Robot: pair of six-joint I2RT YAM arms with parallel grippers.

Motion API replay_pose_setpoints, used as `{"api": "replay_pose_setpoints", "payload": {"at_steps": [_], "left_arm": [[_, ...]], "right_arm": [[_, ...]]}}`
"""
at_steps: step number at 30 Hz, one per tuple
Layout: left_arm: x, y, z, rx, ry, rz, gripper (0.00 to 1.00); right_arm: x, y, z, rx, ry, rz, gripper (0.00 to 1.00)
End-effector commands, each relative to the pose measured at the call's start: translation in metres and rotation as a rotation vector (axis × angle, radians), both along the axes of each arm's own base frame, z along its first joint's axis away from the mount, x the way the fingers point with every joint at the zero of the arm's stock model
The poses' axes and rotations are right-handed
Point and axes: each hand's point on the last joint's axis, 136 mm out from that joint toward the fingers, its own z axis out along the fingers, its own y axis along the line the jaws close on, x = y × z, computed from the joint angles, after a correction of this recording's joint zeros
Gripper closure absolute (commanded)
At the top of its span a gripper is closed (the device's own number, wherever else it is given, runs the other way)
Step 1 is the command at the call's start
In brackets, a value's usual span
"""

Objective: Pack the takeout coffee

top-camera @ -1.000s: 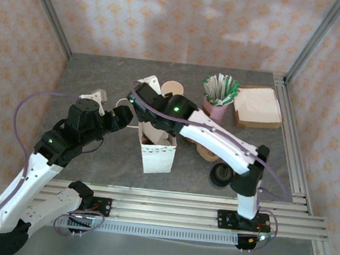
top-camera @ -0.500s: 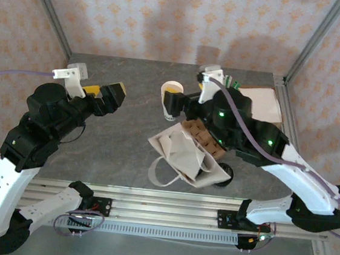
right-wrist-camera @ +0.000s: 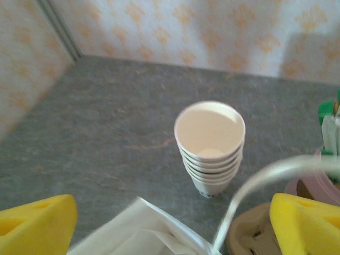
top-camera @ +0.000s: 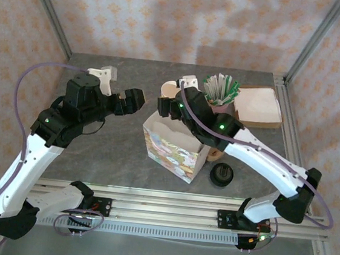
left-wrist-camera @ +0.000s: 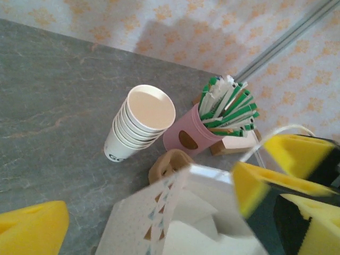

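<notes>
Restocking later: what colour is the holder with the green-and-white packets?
The holder is pink; the left wrist view shows it best.

Pale walls (top-camera: 187, 20) with an orange floral print enclose the grey stone-look table (top-camera: 112, 158); aluminium posts (top-camera: 48, 11) rise from its far corners.

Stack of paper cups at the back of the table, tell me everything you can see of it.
The stack of paper cups is several pale cream cups nested together, lidless, their rolled rims showing as close rings under the top one. The top cup looks empty inside. Dark print shows near the bottom cup's base, too little to read. It stands upright on the grey table, beside a pink cup of green-and-white packets; whether they touch is unclear. Nothing grips it.
</notes>
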Motion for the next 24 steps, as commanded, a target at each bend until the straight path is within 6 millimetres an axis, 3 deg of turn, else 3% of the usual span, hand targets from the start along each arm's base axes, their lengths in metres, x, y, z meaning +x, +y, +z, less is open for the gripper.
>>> {"api": "replay_pose_setpoints", "payload": {"at_steps": [1, 4, 9, 13, 17, 19, 24], "left_arm": [[-0.017, 0.003, 0.001, 0.035, -0.010, -0.038, 0.00], [-0.018, 0.007, -0.004, 0.055, 0.002, -0.029, 0.00], [-0.016, 0.011, -0.007, 0.095, 0.020, -0.014, 0.00], [-0.011, 0.017, 0.006, 0.104, -0.031, 0.024, 0.00], [-0.005, 0.017, 0.019, 0.101, -0.063, 0.036, 0.00], [-0.003, 0.008, 0.017, 0.083, -0.053, -0.004, 0.00], [0.002, 0.003, 0.004, 0.074, -0.006, -0.008, 0.00]], "right_arm": [[0.002, 0.012, 0.022, 0.134, -0.013, 0.026, 0.08], [0.000, 0.023, 0.030, 0.152, 0.005, 0.067, 0.08], [-0.010, 0.030, 0.068, 0.246, -0.029, 0.137, 0.04], [-0.024, 0.024, 0.108, 0.309, -0.090, 0.190, 0.01], [-0.032, 0.002, 0.140, 0.360, -0.175, 0.175, 0.01], [-0.029, -0.003, 0.135, 0.346, -0.175, 0.146, 0.01], [-0.021, 0.012, 0.084, 0.341, -0.072, 0.130, 0.00]]}}
